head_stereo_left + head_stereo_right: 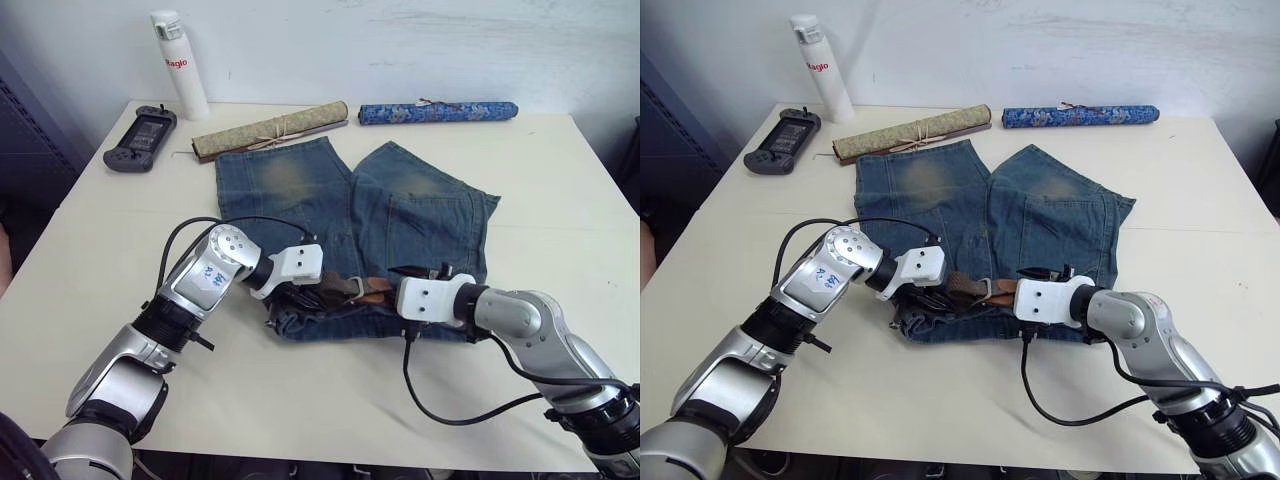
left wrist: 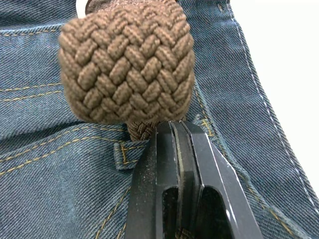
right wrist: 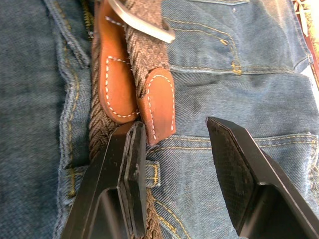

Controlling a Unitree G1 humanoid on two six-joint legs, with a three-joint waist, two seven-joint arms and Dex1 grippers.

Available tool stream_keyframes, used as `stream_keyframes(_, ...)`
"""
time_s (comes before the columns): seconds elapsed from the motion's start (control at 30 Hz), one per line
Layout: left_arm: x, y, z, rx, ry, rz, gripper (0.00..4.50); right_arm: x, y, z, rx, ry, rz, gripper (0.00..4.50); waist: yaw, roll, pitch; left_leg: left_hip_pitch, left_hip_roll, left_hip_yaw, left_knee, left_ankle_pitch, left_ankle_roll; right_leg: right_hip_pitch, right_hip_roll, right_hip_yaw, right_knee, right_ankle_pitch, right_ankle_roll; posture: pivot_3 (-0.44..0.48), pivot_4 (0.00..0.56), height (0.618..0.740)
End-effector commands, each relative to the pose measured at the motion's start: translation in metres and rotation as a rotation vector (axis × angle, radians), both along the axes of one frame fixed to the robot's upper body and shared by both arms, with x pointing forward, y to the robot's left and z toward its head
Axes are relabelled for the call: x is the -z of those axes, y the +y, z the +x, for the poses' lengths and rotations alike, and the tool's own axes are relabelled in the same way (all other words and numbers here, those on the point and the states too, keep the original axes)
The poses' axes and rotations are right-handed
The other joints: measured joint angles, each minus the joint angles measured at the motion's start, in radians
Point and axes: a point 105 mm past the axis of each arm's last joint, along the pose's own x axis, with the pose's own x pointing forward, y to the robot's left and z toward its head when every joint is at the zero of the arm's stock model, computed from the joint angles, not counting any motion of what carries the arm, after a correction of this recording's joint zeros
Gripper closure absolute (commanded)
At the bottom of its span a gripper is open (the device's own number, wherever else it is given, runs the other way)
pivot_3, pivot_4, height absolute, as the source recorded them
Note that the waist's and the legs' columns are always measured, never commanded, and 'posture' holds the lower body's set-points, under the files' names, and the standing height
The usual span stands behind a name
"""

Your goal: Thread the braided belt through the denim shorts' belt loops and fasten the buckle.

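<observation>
The denim shorts [image 1: 350,230] lie flat on the white counter [image 1: 560,200], waistband toward the robot, legs pointing away. The braided belt [image 1: 350,290] runs along the waistband, between the two grippers. The left gripper [image 1: 300,290] has its fingers [image 2: 184,169] pressed together on a strand of the belt, just above a belt loop [image 2: 122,154]; a thick woven fold of the belt bulges in front of them. The right gripper [image 1: 1030,290] has its fingers [image 3: 234,169] partly open and holds nothing; one finger touches the woven strap beside the tan leather tip [image 3: 157,107]. The silver buckle [image 3: 142,22] lies just beyond that tip, with the strap seemingly already passed under it.

I judge the belt to be light, soft and floppy, so it will bend and bunch when pushed. The weave gives good friction. The leather tip is stiffer, so it is the better place to hold for guiding. The denim is limp and may slide on the counter when the belt is pulled.
</observation>
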Motion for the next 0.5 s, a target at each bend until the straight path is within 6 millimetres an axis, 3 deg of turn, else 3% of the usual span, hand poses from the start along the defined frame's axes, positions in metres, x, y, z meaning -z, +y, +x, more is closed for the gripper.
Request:
stream_keyframes(0.03, 0.015, 0.016, 0.007, -0.079, 0.01, 0.078, 4.5, -0.008, -0.003, 0.003, 0.012, -0.05, -0.001, 2.56, 0.0, 0.0, 0.0, 0.0, 0.0, 0.0, 0.0, 0.0, 0.0, 0.0, 0.0, 0.0, 0.0, 0.0, 0.0, 0.0, 0.15, 0.686)
stream_keyframes(0.2, 0.015, 0.016, 0.008, -0.082, 0.01, 0.076, 4.5, -0.006, -0.002, -0.001, 0.003, -0.001, 0.033, 2.56, 0.0, 0.0, 0.0, 0.0, 0.0, 0.0, 0.0, 0.0, 0.0, 0.0, 0.0, 0.0, 0.0, 0.0, 0.0, 0.0, 0.15, 0.686)
stream_keyframes(0.33, 0.015, 0.016, 0.008, -0.082, 0.01, 0.074, 4.5, -0.011, -0.002, 0.003, 0.014, -0.058, 0.031, 2.56, 0.0, 0.0, 0.0, 0.0, 0.0, 0.0, 0.0, 0.0, 0.0, 0.0, 0.0, 0.0, 0.0, 0.0, 0.0, 0.0, 0.15, 0.686)
stream_keyframes(0.43, 0.014, 0.016, 0.008, -0.082, 0.008, 0.073, 4.5, -0.013, 0.001, 0.003, 0.033, -0.019, 0.128, 2.56, 0.0, 0.0, 0.0, 0.0, 0.0, 0.0, 0.0, 0.0, 0.0, 0.0, 0.0, 0.0, 0.0, 0.0, 0.0, 0.0, 0.15, 0.686)
stream_keyframes(0.47, 0.014, 0.016, 0.008, -0.083, 0.008, 0.072, 4.5, -0.015, 0.002, 0.003, 0.037, -0.017, 0.15, 2.1, 0.0, 0.0, 0.0, 0.0, 0.0, 0.0, 0.0, 0.0, 0.0, 0.0, 0.0, 0.0, 0.0, 0.0, 0.0, 0.0, 0.15, 0.686)
stream_keyframes(0.5, 0.014, 0.016, 0.008, -0.084, 0.008, 0.072, 4.5, -0.017, 0.002, 0.003, 0.04, -0.02, 0.16, 2.1, 0.0, 0.0, 0.0, 0.0, 0.0, 0.0, 0.0, 0.0, 0.0, 0.0, 0.0, 0.0, 0.0, 0.0, 0.0, 0.0, 0.15, 0.686)
